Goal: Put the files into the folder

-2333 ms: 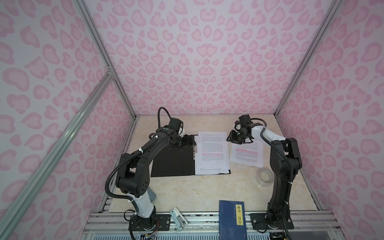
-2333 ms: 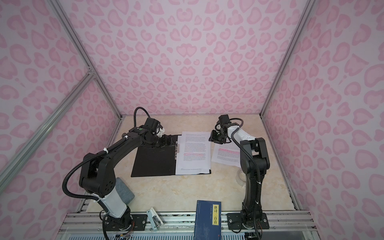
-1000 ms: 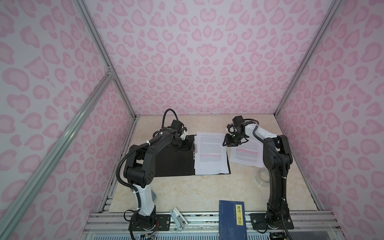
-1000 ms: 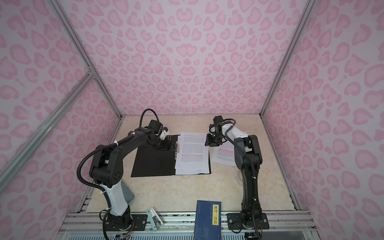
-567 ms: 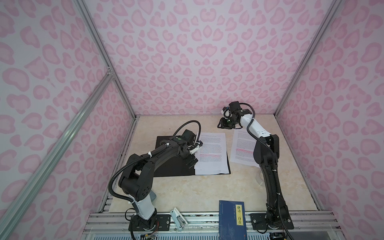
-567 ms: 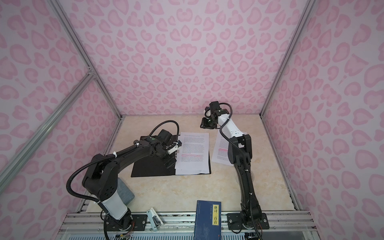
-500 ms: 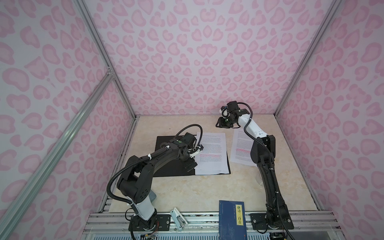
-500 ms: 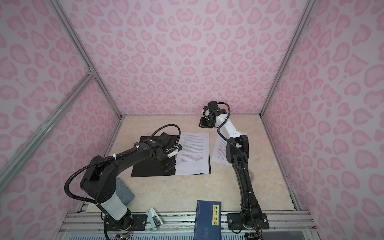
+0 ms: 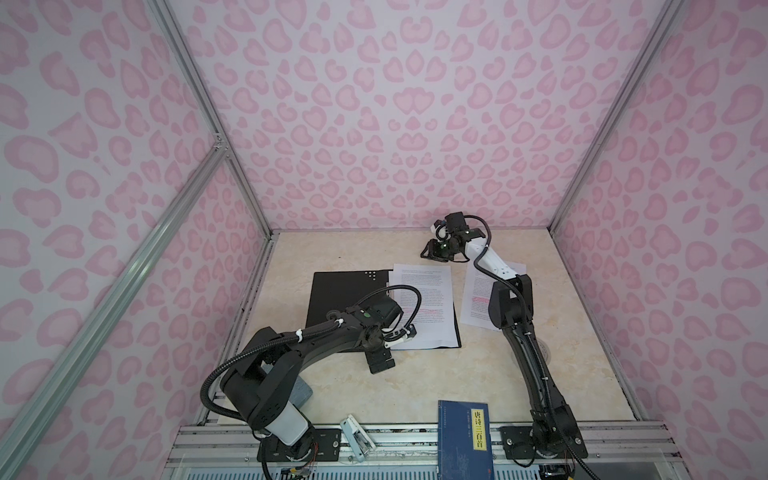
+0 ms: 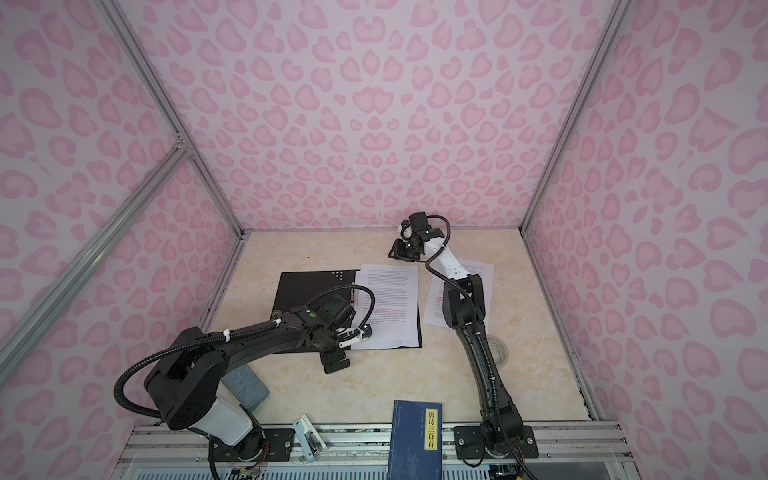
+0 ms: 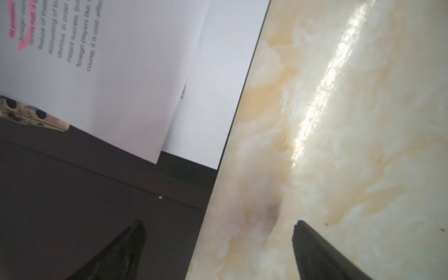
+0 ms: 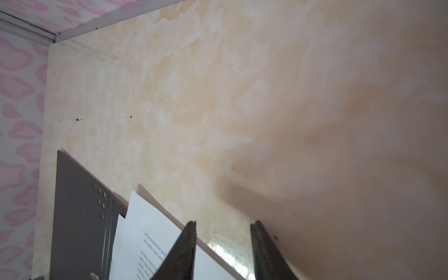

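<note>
1. Folder (image 9: 345,291) open and flat on the worktop (image 9: 332,257), black inside up, metal spine clip (image 11: 34,117) at the fold.
2. Files in 2 lots: a stack of files (image 9: 428,299) lying on the folder's right half, slightly fanned, with a lower sheet showing past the top one in the left wrist view; loose files (image 9: 476,291) on the bare worktop just right of the folder, partly hidden under the right arm.
3. Left hand (image 9: 380,362) low at the folder's near edge, jaws wide apart and empty, 1 finger over the black cover and the other over bare worktop.
4. Right hand (image 9: 428,253) at the far side of the worktop, beyond the far edge of the stack, jaws part-way apart with nothing between them, well apart from the loose files.
5. Step in hand, as a judgement: loading about half done, neither hand on paper.
6. Next move, probably: bring the hands to the far and near edges of the stack on the folder and push it square. Then the loose files: thin paper flat on a smooth worktop offers little to pinch, so lift a corner or slide the sheets first, then carry them across onto the stack and square them inside the cover's border.
7. Risk: shoving the placed stack askew, or creasing a sheet.
8. Dark blue book (image 9: 463,436) at the front rail: no part of this job.
</note>
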